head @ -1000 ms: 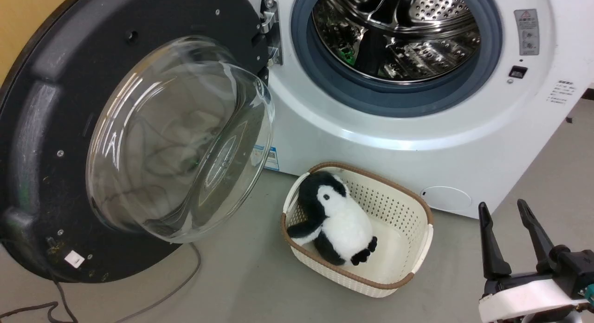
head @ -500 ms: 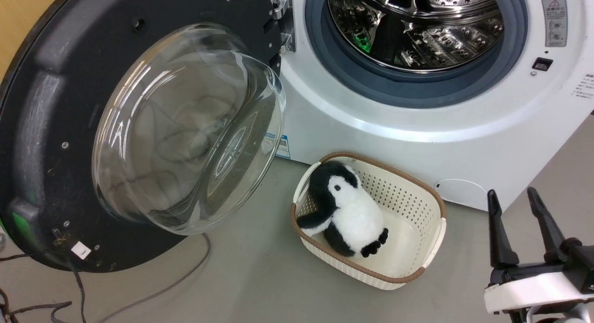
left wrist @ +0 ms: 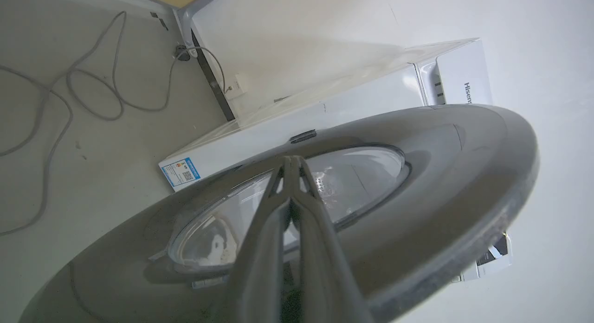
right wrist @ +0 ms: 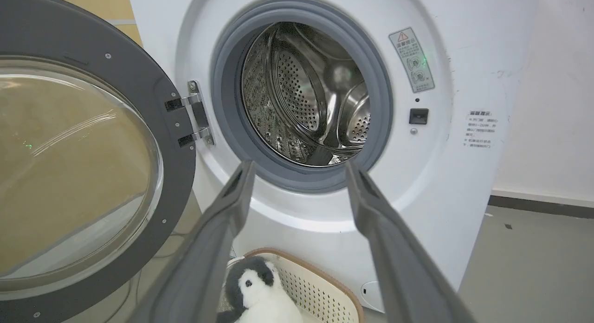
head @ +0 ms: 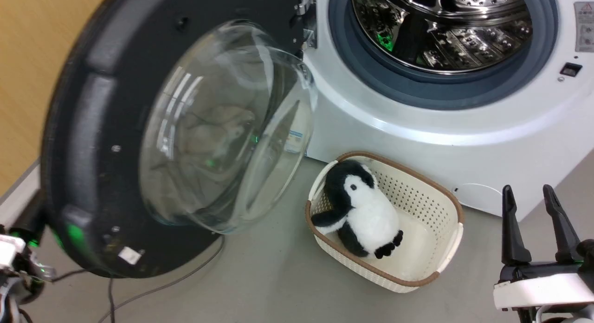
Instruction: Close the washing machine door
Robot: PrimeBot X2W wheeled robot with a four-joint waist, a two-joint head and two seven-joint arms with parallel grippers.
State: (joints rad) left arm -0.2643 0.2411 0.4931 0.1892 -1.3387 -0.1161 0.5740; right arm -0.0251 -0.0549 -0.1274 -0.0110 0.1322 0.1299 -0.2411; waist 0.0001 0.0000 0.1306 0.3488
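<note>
The washing machine door [head: 93,128] stands open on its left-side hinge, its clear glass bowl [head: 222,128] bulging toward the basket. The white washing machine [head: 417,128] shows its steel drum [head: 445,30] inside the grey-blue gasket. In the left wrist view my left gripper [left wrist: 291,159] is shut and empty; its fingers lie along the outer face of the washing machine door [left wrist: 441,156]. Part of my left arm [head: 11,258] pokes out behind the door's lower left rim. My right gripper [head: 527,189] hangs open and empty at the lower right, well clear of the door, pointing at the drum opening [right wrist: 306,95].
A cream perforated basket [head: 445,197] holding a plush penguin [head: 366,211] sits on the floor right before the machine, under the door's swing. Grey cables [head: 162,286] trail on the floor below the door. A yellow wall [head: 28,58] is at the left.
The door has swung partway toward the machine and looks narrower now. My left arm has come into the head view's lower left. The camera has also shifted; the right gripper stays open.
</note>
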